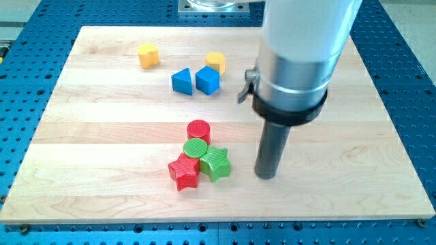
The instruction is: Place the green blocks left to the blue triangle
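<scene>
Green star (216,162) and green round block (195,148): with my tip (266,175), bare-ended and holding nothing, at their 3 o'clock, push them toward 10 o'clock, past the blue triangle (182,81).

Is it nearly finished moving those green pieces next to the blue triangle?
Not yet. Nothing looks done: the green cylinder and green star sit clustered with the red blocks, well below the blue triangle. My tip stands just right of the green star. Both greens still need pushing up, left of the triangle.

Arm (310,27) cut off at top
</scene>
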`<state>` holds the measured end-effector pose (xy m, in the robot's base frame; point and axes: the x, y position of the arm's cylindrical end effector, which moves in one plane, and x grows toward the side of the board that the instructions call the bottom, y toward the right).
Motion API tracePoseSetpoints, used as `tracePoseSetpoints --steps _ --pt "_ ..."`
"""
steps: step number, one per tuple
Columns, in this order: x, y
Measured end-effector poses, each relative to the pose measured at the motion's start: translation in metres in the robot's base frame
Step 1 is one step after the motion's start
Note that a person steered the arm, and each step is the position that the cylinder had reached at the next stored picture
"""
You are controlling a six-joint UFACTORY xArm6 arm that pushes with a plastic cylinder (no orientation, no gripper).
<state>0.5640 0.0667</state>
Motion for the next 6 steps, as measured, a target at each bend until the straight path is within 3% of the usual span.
tracePoseSetpoints --steps 1,2,3,5,6 --pt "0.004 -0.022" --pt "0.004 -0.083" --pt "-0.013 -0.126" --pt "-0.054 -0.141" --pt "-0.078 -0.210"
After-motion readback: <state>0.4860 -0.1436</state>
